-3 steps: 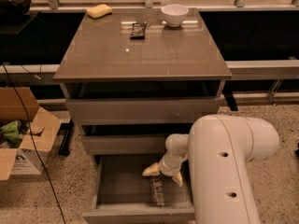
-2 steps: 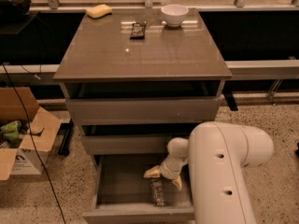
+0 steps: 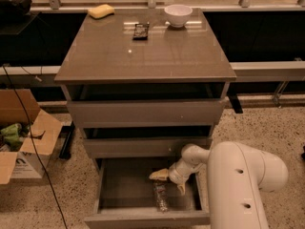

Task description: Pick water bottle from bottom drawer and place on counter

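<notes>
The bottom drawer (image 3: 107, 187) is pulled out, and the two drawers above it are slightly open. The water bottle (image 3: 161, 196) lies on its side in the drawer, right of middle, pointing front to back. My gripper (image 3: 169, 182) reaches down into the drawer from the right, just above the bottle's far end. Its pale fingers (image 3: 159, 175) are spread open and hold nothing. My white arm (image 3: 238, 185) covers the drawer's right corner. The glossy counter (image 3: 143, 56) tops the cabinet.
On the counter stand a white bowl (image 3: 178, 14), a yellow sponge (image 3: 101, 11) and a small dark packet (image 3: 140, 31). An open cardboard box (image 3: 21, 137) sits on the floor at left, with a black cable (image 3: 33, 151) hanging in front of it.
My arm has shifted a little lower. The gripper stays over the bottle's far end. The bottle has not moved.
</notes>
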`<move>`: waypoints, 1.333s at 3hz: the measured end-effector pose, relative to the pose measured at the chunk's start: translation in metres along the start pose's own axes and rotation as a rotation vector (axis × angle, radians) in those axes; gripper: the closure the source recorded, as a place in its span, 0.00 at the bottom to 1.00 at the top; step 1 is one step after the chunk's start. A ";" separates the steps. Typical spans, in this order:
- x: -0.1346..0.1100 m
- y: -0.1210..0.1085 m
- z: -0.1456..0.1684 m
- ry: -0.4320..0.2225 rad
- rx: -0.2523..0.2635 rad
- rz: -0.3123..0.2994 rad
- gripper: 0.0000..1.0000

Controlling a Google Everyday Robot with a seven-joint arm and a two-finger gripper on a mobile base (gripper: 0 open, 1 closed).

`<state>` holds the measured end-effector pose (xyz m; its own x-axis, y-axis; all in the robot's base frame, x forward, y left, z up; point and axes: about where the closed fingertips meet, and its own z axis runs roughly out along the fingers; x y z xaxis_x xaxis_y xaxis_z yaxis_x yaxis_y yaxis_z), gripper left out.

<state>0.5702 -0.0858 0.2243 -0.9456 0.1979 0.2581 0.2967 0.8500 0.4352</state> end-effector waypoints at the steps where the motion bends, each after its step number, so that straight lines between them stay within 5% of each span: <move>1: 0.000 0.000 0.000 0.000 0.000 0.000 0.00; 4: -0.014 0.005 0.041 -0.025 0.036 0.055 0.00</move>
<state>0.5797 -0.0645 0.1874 -0.9311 0.2569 0.2589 0.3441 0.8541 0.3899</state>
